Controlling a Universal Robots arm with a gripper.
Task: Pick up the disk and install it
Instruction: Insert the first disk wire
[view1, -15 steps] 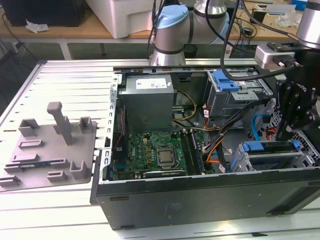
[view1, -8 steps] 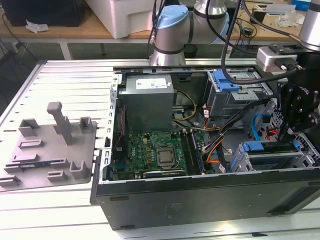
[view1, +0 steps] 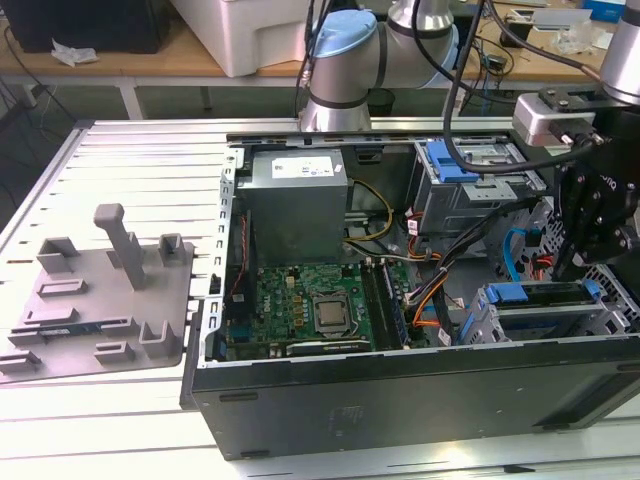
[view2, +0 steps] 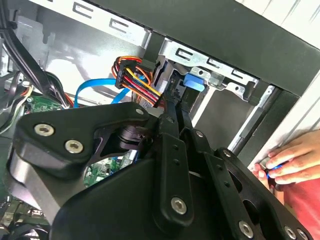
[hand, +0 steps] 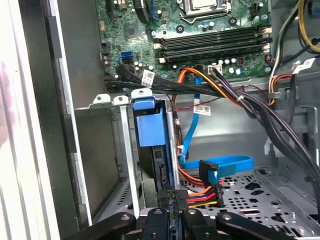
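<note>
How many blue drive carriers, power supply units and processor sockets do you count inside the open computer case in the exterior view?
Blue drive carriers: 2, one in each drive cage
Power supply unit: 1
Processor socket: 1
Total: 4

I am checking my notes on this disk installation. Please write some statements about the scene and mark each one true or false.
1. The computer case lies open, showing its motherboard. True.
2. The grey fixture plate lies to the exterior view's right of the case. False: it lies to the left.
3. In the first wrist view, the disk, in its blue carrier, sits in a metal drive cage. True.
4. The flat data cable beside that cage is red. False: it is blue.
5. In the second wrist view, a person's hand is near the case's edge. True.
</note>
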